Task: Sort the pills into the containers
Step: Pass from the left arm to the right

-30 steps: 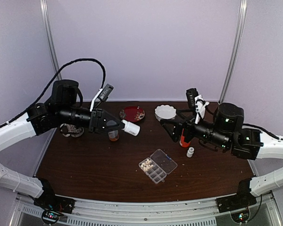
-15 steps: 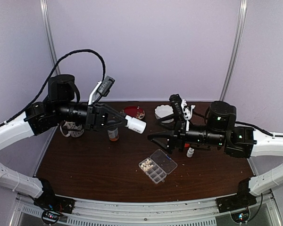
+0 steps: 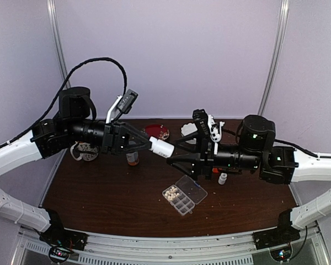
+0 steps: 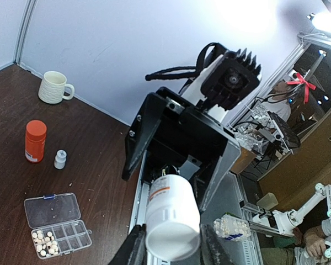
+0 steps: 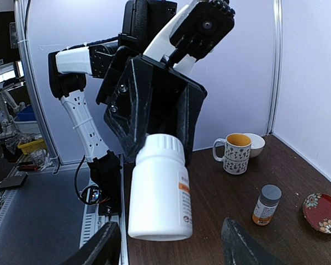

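My left gripper (image 3: 148, 144) is shut on the ribbed cap end of a white pill bottle (image 3: 161, 148), holding it level above the table. In the left wrist view the bottle (image 4: 174, 215) fills the gap between the fingers. My right gripper (image 3: 174, 156) has come up to the bottle's base (image 5: 157, 187). Its fingers (image 5: 102, 248) stand open on either side with gaps left. The containers are the cells of a clear pill box (image 3: 185, 194) lying open below the bottle. Whitish pills (image 3: 171, 192) fill several cells at one end.
An orange bottle (image 4: 35, 141), a tiny white bottle (image 3: 223, 178) and a mug (image 4: 54, 87) stand on the right. An amber bottle (image 3: 132, 159), a patterned mug (image 5: 235, 153) and a red plate (image 3: 156, 131) are at the back left. A white bowl (image 3: 191, 130) sits behind.
My right arm has swung left from beside the orange bottle to the white bottle's base, its jaws narrowing. My left arm has pushed the bottle slightly rightward.
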You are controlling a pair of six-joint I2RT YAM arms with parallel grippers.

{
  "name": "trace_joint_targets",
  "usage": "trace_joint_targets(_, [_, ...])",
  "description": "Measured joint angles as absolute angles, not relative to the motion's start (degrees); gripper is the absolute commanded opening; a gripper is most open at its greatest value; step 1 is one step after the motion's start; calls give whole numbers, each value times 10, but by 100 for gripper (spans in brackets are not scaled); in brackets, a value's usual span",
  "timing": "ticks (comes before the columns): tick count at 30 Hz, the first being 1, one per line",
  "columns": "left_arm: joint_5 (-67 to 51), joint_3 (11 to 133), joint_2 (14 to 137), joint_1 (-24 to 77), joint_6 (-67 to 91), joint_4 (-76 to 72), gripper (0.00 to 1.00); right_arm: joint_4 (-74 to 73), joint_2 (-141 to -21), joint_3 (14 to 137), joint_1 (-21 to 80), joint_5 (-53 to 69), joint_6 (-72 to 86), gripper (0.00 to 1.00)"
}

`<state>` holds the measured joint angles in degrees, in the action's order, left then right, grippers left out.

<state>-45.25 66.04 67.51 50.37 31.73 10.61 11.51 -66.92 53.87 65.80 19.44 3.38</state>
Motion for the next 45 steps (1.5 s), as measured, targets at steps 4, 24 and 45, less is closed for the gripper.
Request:
trace_joint_targets(4, [-453, 660, 677, 504, 317, 106, 0, 114, -672, 542, 663, 194, 26, 55])
trace_joint_targets(24, [-441, 670, 683, 504, 316, 131, 0, 80, -686, 565, 674, 167, -5, 16])
trace_joint_targets(45, [-406, 721, 726, 507, 509, 223, 60, 73, -707, 559, 817, -241, -322, 5])
